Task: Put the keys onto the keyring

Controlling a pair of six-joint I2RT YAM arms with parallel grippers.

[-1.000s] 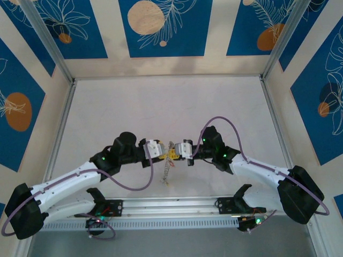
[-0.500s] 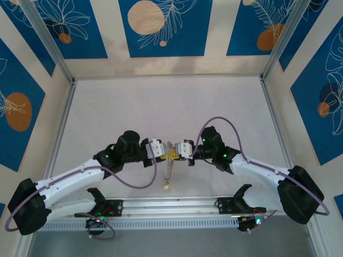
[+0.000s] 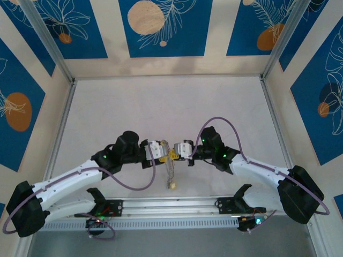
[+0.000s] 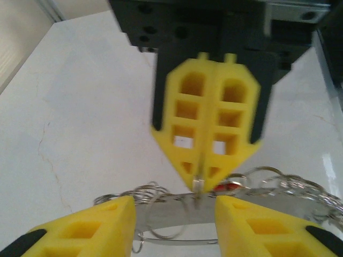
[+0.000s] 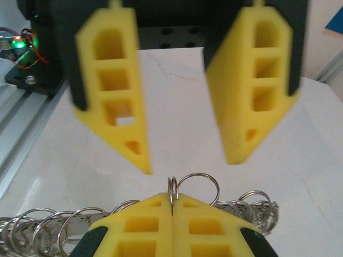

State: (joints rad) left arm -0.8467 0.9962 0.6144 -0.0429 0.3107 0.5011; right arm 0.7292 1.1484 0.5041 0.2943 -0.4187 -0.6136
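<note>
Top external: pale table (image 3: 161,107), blue-patterned walls (image 3: 166,27).

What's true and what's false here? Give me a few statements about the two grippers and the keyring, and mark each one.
1. The right gripper is shut, pinching a thin wire loop. True.
2. The left gripper is clamped shut. False: its fingers stand apart with nothing between them.
3. The two grippers face each other, tips close, over the table. True.
4. The keyring bunch lies at the table's far edge. False: it trails from the grippers toward the near rail.
</note>
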